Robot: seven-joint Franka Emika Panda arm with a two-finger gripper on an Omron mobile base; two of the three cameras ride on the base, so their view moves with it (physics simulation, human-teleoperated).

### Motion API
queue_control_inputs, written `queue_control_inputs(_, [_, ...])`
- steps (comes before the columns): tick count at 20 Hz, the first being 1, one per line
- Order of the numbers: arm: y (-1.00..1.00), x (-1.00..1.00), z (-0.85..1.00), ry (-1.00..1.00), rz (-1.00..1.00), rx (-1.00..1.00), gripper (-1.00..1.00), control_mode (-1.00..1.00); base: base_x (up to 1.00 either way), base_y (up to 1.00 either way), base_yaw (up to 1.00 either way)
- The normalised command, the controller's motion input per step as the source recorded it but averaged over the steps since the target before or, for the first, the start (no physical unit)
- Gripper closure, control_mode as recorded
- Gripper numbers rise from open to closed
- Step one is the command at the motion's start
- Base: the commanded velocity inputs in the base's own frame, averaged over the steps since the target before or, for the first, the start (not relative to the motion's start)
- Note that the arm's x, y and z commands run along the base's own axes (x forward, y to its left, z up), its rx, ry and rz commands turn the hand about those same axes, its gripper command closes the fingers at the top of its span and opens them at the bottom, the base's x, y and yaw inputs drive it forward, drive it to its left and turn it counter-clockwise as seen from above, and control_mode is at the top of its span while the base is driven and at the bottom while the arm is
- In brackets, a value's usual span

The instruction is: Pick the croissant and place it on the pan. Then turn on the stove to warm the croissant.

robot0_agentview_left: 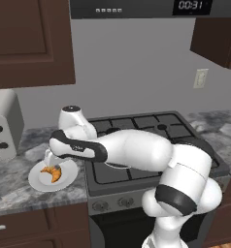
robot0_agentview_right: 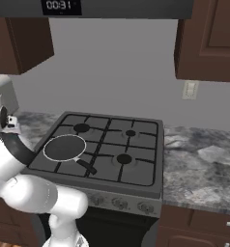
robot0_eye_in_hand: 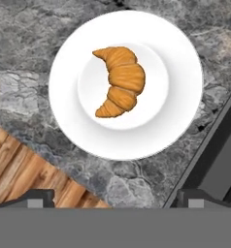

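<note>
Light is even and soft in all three views, with no clear source and no hard glare. The wall point(robot0_agentview_left: 137, 68) is a flat mid grey. The cabinets point(robot0_agentview_left: 30, 41) at 10 o'clock in the left base view are dim. On the plate point(robot0_eye_in_hand: 185, 63) shading is faint, and the croissant point(robot0_eye_in_hand: 118, 81) casts almost no shadow. The arm point(robot0_agentview_left: 137, 150) shows a gentle sheen. Everything is rendered sharp, edges slightly jagged, with no blur or bending at the borders.

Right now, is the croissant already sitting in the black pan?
No, the croissant lies in the middle of the white plate on the counter, while the pan on the stove is bare.
</note>
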Motion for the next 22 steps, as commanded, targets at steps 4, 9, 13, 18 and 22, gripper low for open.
queue_control_inputs(4, [0.11, 0.21, -0.2, 0.0, 0.01, 0.0, -1.0, -1.0, 0.0, 0.0, 0.0])
queue_control_inputs(9, [0.13, 0.22, -0.12, 0.0, 0.0, 0.0, -1.0, -1.0, 0.0, 0.0, 0.0])
queue_control_inputs(13, [0.18, 0.29, -0.13, 0.0, 0.0, 0.0, -1.0, -1.0, 0.0, 0.0, 0.0])
queue_control_inputs(18, [0.19, 0.28, -0.25, 0.01, 0.0, 0.0, -1.0, -1.0, 0.0, 0.0, 0.0])
queue_control_inputs(22, [0.23, 0.23, -0.21, 0.02, 0.0, 0.0, -1.0, -1.0, 0.0, 0.0, 0.0])
